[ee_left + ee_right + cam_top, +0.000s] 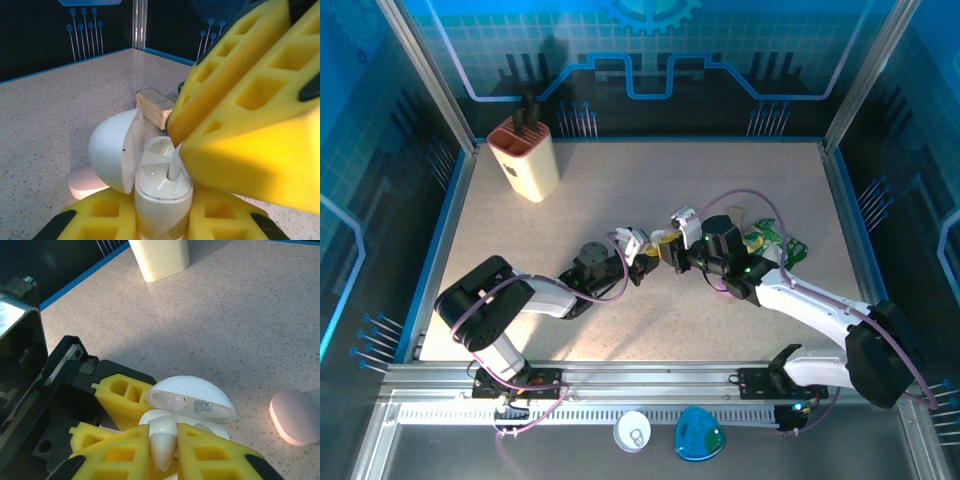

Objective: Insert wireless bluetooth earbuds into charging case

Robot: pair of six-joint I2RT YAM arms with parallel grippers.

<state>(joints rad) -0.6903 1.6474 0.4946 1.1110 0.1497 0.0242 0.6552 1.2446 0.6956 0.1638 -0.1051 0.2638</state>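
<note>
My left gripper (162, 222) is shut on a white charging case (162, 200), holding it upright with its lid (115, 150) swung open to the left. My right gripper (162, 452) is shut on a white earbud (163, 440), which sits pinched between the yellow foam fingers (220, 455). In the left wrist view the earbud's stem (176, 167) reaches down into the case's near socket. The open lid (192, 397) shows just beyond the earbud in the right wrist view. From above, the two grippers (642, 262) (670, 250) meet at the table's middle.
A pink closed case (295, 417) lies on the table to the right, and shows again behind the lid (85, 182). A cream holder (525, 160) stands at the back left. Green and yellow packaging (770, 245) lies under the right arm. A cream block (155, 105) lies behind the case.
</note>
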